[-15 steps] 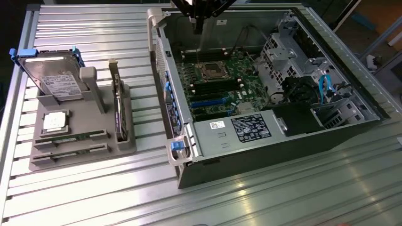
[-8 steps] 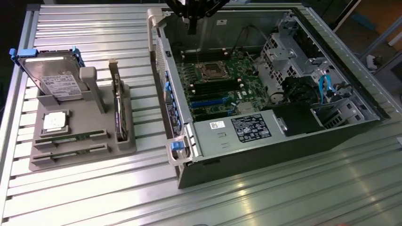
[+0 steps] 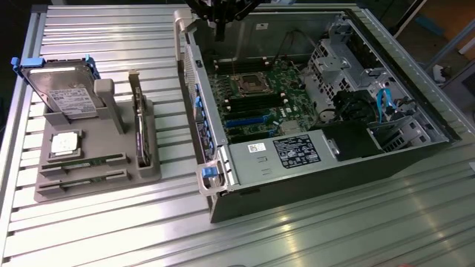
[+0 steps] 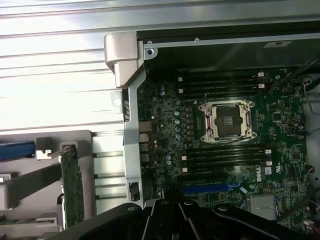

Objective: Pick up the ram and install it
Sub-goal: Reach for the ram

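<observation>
Grey plastic formed the holder [image 3: 97,186], which sat on the ribbed metal table [image 3: 334,233] at the exterior view's left. It carried four things:

- A drive [image 3: 63,94] with blue tabs stood at its far end.
- A card [image 3: 141,133] stood upright on edge along the side nearer the case.
- A square chip [image 3: 65,143] lay flat in a recess.
- The ram [image 3: 83,162] sat on edge in a slot at the near end.

The ram showed as a thin green strip. Its long axis ran across the holder, from the exterior view's left to its right, roughly square to the card. What a second, similar slot [image 3: 82,179] just in front of it held could not be told.

The open case [image 3: 319,186] lay on its side just beside the holder. Inside it were the green board [image 3: 260,100], a labelled box [image 3: 293,151] at the near end and blue cables [image 3: 384,103] by the metal cage.

The gripper [image 3: 220,30] hung over the case's far edge, well apart from the ram, with its fingers pressed together on themselves.

The exterior view took in the whole holder and the ram's place in it. The wrist view, looking down into the case, gave the board's detail: the metal-framed socket [image 4: 227,120], the black slots [image 4: 225,152] on either side of it and a blue slot [image 4: 210,189]. The card's green edge stood outside the case wall.
</observation>
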Robot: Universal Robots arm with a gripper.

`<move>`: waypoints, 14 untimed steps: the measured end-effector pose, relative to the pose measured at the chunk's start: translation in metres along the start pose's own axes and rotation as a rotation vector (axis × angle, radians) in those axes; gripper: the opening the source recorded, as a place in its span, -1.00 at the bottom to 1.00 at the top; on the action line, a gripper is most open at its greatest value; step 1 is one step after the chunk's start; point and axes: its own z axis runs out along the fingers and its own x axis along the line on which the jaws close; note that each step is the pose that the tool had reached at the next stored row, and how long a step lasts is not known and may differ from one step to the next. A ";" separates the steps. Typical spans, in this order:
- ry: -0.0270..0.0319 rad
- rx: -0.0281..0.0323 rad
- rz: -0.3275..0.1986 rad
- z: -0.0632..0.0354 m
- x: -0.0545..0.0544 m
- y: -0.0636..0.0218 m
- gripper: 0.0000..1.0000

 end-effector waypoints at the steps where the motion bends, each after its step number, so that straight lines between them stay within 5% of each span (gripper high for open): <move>1: 0.0000 0.0001 0.000 -0.0001 0.003 -0.0002 -0.78; 14: 0.0001 0.0001 0.000 -0.0007 0.024 -0.0018 -0.78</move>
